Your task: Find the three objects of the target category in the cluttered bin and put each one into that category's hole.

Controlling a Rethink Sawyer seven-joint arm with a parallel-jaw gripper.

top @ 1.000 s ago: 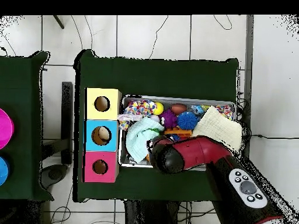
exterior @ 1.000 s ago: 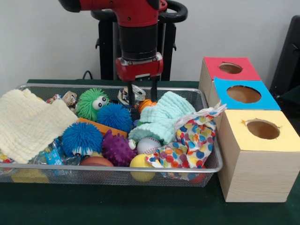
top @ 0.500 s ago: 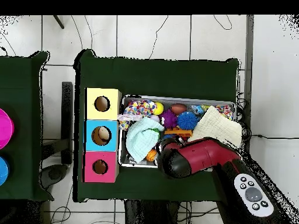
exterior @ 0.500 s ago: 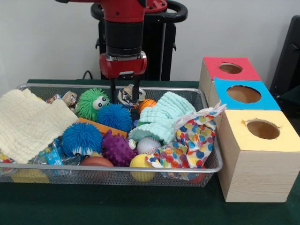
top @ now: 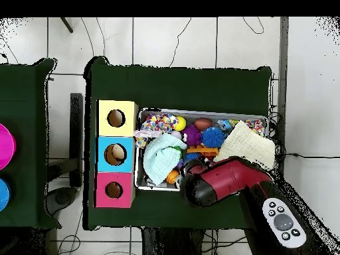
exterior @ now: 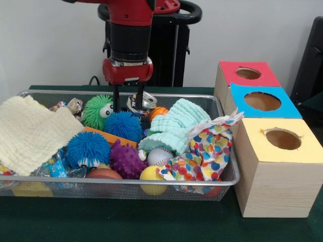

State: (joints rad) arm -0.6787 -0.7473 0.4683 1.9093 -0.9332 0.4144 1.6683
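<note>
Fingers: two dark prongs below the red gripper (exterior: pixel 127 98), parted and holding nothing, hung at the far rim of the wire bin (exterior: pixel 229 177), tips level with the crumpled can (exterior: pixel 142 101).

Contents, near to far (front view):
- Yellow ball (exterior: pixel 151 176) and brown ball (exterior: pixel 103 174), against the near wall.
- Polka-dot cloth (exterior: pixel 209 150), draped over the near right corner and spilling past the rim.
- Baseball (exterior: pixel 160 156), half tucked under the mint washcloth (exterior: pixel 176 126).
- Purple spiky ball (exterior: pixel 125 159); blue furry ball with eyes (exterior: pixel 88 148).
- Cream washcloth (exterior: pixel 30 131), covering the left end.
- Second blue furry ball (exterior: pixel 123 125); green furry ball with eyes (exterior: pixel 98 110).
- Small orange basketball (exterior: pixel 158 112), just beside the can, partly behind the mint washcloth.

Receptacles: yellow box (exterior: pixel 280 164), blue box (exterior: pixel 260 103), red box (exterior: pixel 246 74), one hole each, beside the bin on the green counter (exterior: pixel 151 222). Overhead view showed something pale inside the blue box's hole.

Target category: not determinable. If balls, candidates lay across the middle and near side of the bin.

Hazards, as judged:
- One finger stood beside the green furry ball, the other at the can; a straight descent could pinch soft spines or skid off metal, giving a slipping grasp.
- Cloth edges near the basketball and baseball could be caught along with them and dragged out.
- Fingers close to the far rim could strike the mesh.
</note>
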